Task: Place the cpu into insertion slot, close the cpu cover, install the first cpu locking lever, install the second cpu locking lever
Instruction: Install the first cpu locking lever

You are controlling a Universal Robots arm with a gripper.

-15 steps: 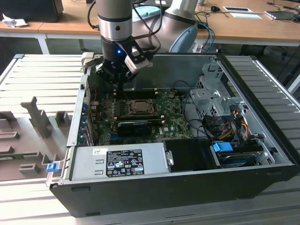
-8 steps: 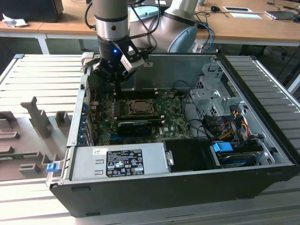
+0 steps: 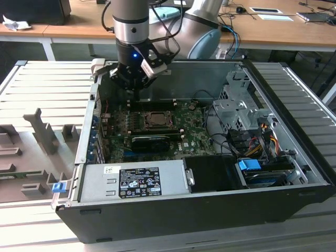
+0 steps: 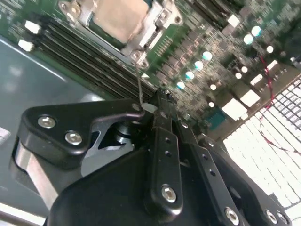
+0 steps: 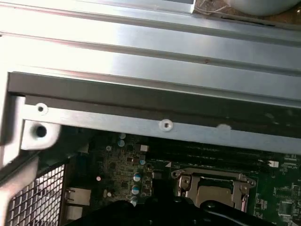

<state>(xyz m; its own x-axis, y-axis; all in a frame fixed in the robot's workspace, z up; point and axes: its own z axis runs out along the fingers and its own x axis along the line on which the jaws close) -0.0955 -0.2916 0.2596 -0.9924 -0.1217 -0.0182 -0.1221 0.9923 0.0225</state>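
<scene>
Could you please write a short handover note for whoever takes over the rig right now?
Claw: hangs low inside the open computer case, just beside the insertion slot. It is shut.
Cpu: seated in the insertion slot.
Cpu cover: appears to lie flat around the cpu, so it looks closed.
Locking lever: a thin metal rod runs from the slot's corner to the claw's tip and looks not yet latched.
Done: cpu placed, and apparently the cover closed.
Left: this lever. The other lever's state is not clear.
</scene>
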